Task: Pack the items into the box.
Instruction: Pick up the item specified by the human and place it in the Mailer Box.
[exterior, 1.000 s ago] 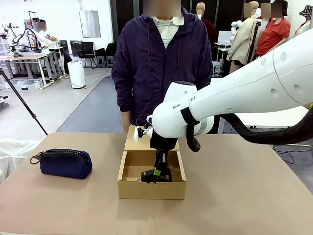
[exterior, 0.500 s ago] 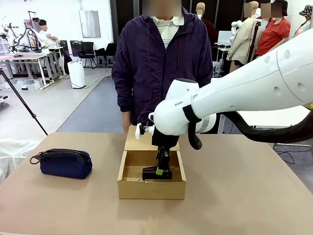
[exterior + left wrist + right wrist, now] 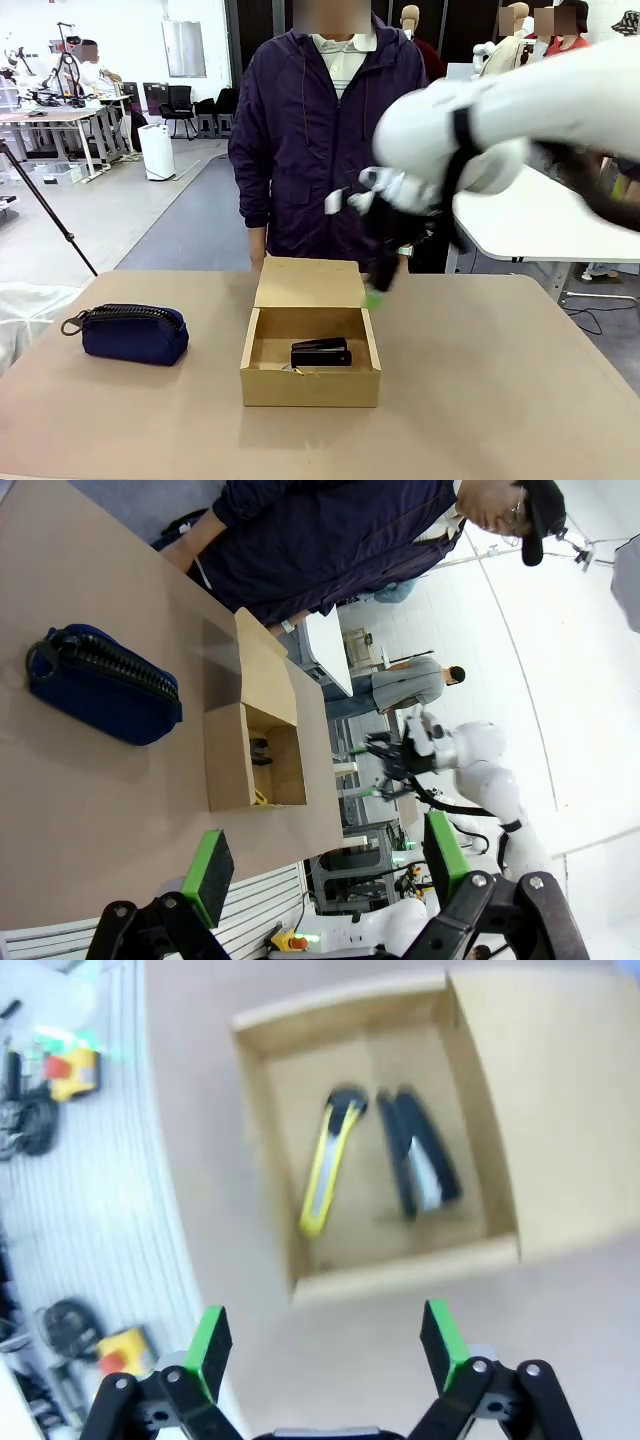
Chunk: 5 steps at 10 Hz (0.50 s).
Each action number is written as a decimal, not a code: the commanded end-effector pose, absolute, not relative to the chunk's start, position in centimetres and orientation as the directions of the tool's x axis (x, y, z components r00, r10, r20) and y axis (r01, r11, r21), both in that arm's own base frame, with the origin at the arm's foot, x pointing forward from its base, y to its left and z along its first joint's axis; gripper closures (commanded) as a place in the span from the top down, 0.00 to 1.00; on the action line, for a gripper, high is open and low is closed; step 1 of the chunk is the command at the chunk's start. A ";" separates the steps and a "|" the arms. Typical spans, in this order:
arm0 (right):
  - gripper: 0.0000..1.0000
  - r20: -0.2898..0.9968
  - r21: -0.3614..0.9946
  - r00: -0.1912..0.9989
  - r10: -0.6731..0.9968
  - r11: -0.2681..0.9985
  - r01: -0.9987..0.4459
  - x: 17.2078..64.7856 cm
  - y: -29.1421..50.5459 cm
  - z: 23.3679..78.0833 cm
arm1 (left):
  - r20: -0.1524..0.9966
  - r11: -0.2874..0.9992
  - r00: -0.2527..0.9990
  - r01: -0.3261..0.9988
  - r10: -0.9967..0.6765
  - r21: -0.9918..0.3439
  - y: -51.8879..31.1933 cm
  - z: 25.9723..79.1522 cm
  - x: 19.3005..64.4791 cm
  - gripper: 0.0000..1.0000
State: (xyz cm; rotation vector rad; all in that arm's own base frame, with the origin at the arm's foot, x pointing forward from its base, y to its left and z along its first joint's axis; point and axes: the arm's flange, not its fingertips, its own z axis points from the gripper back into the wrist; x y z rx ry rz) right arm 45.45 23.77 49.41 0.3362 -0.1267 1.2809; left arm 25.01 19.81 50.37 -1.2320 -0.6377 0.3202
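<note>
- The yellow knife (image 3: 328, 1165) and black stapler (image 3: 420, 1165) lie side by side inside the box (image 3: 400, 1272) on the table (image 3: 500, 380).
- The right claw (image 3: 325, 1345) hangs above the box, spread wide and empty.
- The left claw (image 3: 325, 865) is spread and empty too, far from the box.
- Both things look packed. I think the lid (image 3: 308, 283) needs folding shut next.

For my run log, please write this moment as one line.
box: lid open | in box: knife, stapler | right tool: open, empty, near box | left tool: open, empty
</note>
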 end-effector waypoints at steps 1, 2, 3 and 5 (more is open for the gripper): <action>1.00 0.207 0.277 0.437 0.875 0.376 -0.884 41.7 15.8 52.9 | 0.286 0.305 0.780 0.129 0.557 -0.944 19.8 50.5 25.0 1.00; 1.00 0.264 0.362 0.515 0.815 0.411 -0.836 39.7 10.7 54.4 | 0.286 0.305 0.780 0.129 0.557 -0.944 19.8 50.5 25.0 1.00; 1.00 0.388 0.480 0.585 0.713 0.385 -0.788 37.7 5.6 55.2 | 0.286 0.305 0.780 0.129 0.557 -0.944 19.8 50.5 25.0 1.00; 1.00 0.516 0.681 0.786 0.340 0.395 -0.617 35.7 -3.3 53.7 | 0.286 0.305 0.780 0.129 0.557 -0.944 19.8 50.5 25.0 1.00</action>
